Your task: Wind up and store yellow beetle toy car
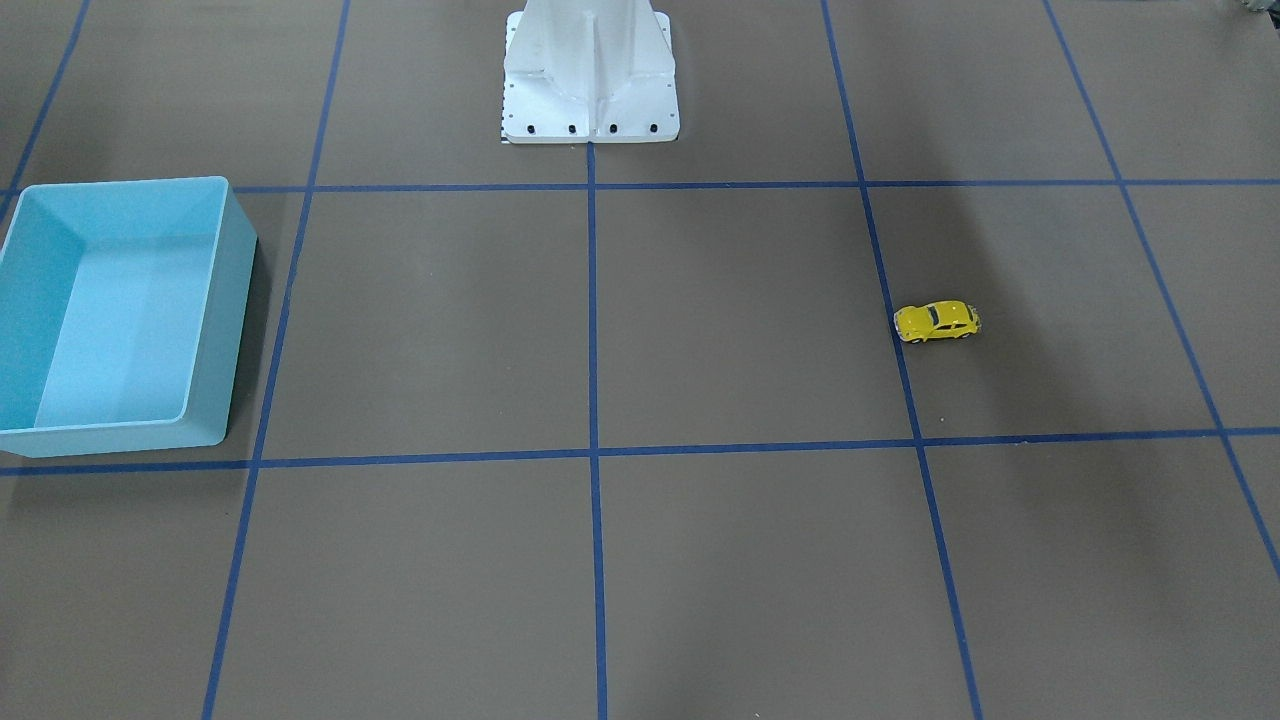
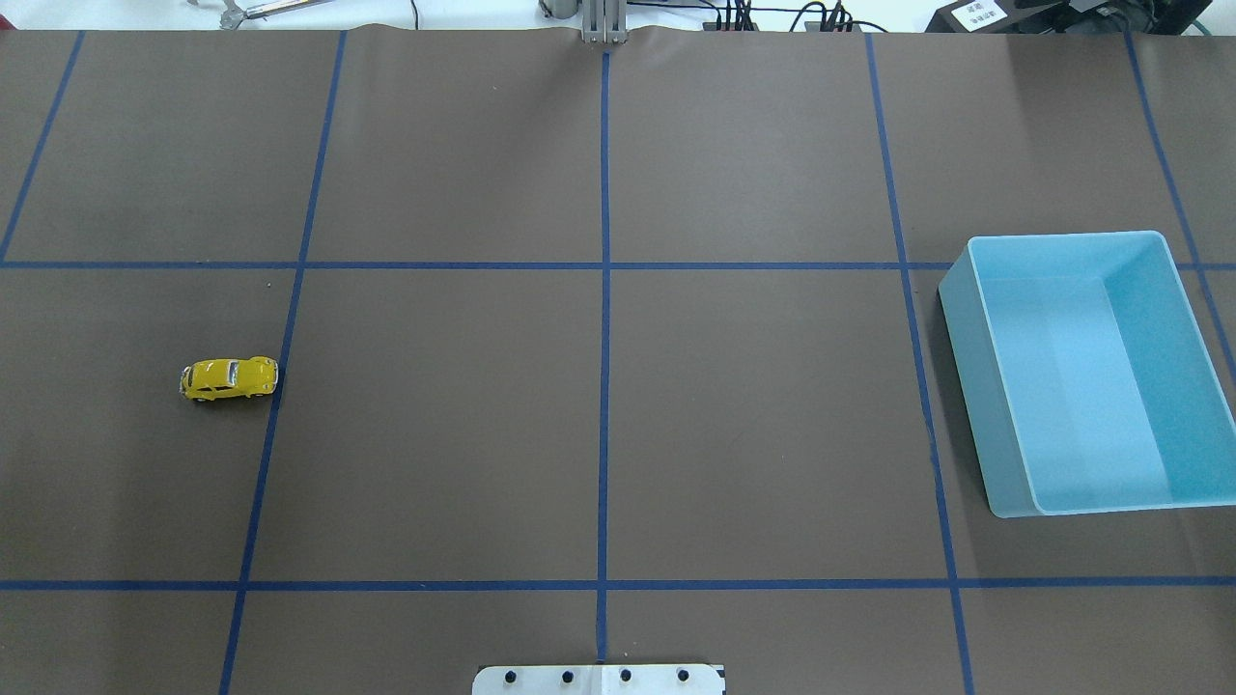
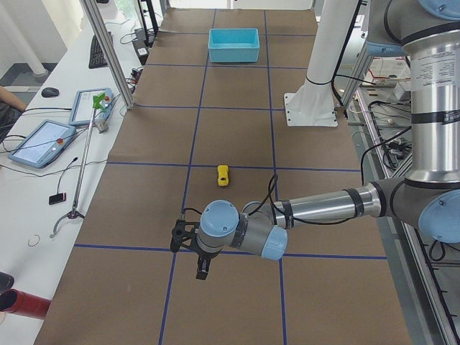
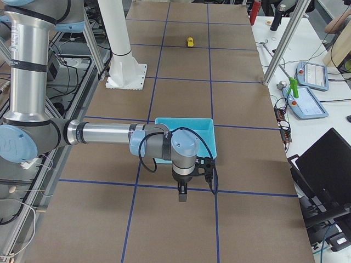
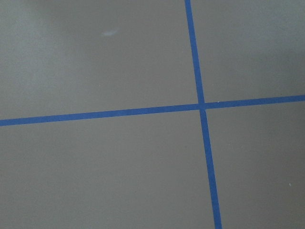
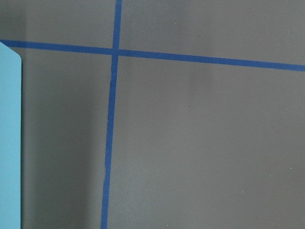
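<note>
The yellow beetle toy car (image 2: 229, 377) stands on its wheels on the brown table, on the left half of the overhead view, beside a blue tape line. It also shows in the front view (image 1: 937, 321) and the two side views (image 3: 223, 175) (image 4: 190, 41). My left gripper (image 3: 203, 269) shows only in the left side view. It hangs over the table, well short of the car, and I cannot tell whether it is open or shut. My right gripper (image 4: 182, 194) shows only in the right side view, just outside the bin's end wall. Its state is unclear too.
A light blue bin (image 2: 970, 386) stands empty at the table's right side (image 1: 232, 320) (image 3: 233, 53) (image 4: 186, 125), and its edge shows in the right wrist view (image 6: 9, 143). The foot of a white post stands at the middle of the table's long edge. Blue tape lines grid the table.
</note>
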You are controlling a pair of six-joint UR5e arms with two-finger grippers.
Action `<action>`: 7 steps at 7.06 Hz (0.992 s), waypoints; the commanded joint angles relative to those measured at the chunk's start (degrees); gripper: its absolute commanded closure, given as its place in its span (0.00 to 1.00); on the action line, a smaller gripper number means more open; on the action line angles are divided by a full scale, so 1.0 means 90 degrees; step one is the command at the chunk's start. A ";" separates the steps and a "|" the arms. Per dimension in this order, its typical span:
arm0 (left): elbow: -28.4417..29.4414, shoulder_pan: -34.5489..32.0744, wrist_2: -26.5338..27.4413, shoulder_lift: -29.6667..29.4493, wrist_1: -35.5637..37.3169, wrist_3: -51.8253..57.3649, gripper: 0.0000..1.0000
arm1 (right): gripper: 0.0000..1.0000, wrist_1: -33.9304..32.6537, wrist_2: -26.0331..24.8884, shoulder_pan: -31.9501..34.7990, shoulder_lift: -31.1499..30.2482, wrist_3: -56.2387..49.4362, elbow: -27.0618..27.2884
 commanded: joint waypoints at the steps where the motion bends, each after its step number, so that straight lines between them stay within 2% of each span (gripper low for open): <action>1: 0.0056 0.0004 0.0019 -0.0135 0.0093 0.0000 0.00 | 0.00 0.0000 0.0000 0.0000 0.0000 0.0000 0.0000; 7: 0.0280 0.0014 -0.0030 -0.0058 0.0103 0.0010 0.00 | 0.00 0.0000 0.0000 0.0000 0.0000 0.0000 0.0000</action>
